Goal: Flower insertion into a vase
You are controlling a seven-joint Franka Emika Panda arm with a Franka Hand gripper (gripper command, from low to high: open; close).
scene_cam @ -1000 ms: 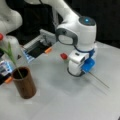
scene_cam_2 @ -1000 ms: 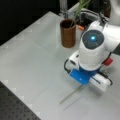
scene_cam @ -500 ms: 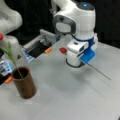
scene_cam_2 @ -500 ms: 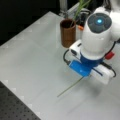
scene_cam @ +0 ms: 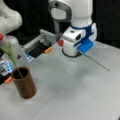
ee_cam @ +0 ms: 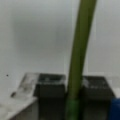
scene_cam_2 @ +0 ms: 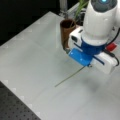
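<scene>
The tool [ee_cam: 73, 100] holds a long green stem [scene_cam_2: 71, 76] tight, up above the worktop [scene_cam_2: 32, 60]. The brown vase [scene_cam: 24, 83], well apart, has one flower [scene_cam: 8, 51] in it.

In both front views the gripper [scene_cam: 80, 51] is covered by its own blue housing, so how the fingertips stand on the green stem [scene_cam: 97, 62] is hidden; in the wrist view the stem [ee_cam: 78, 60] runs off the top and bottom edges (its ends unseen); in a front view the arm hides part of the vase [scene_cam_2: 66, 30], and the flower [scene_cam_2: 79, 6] in it is cut by the top edge; the flower's head [scene_cam: 1, 36] near the table's left edge is blurred.
</scene>
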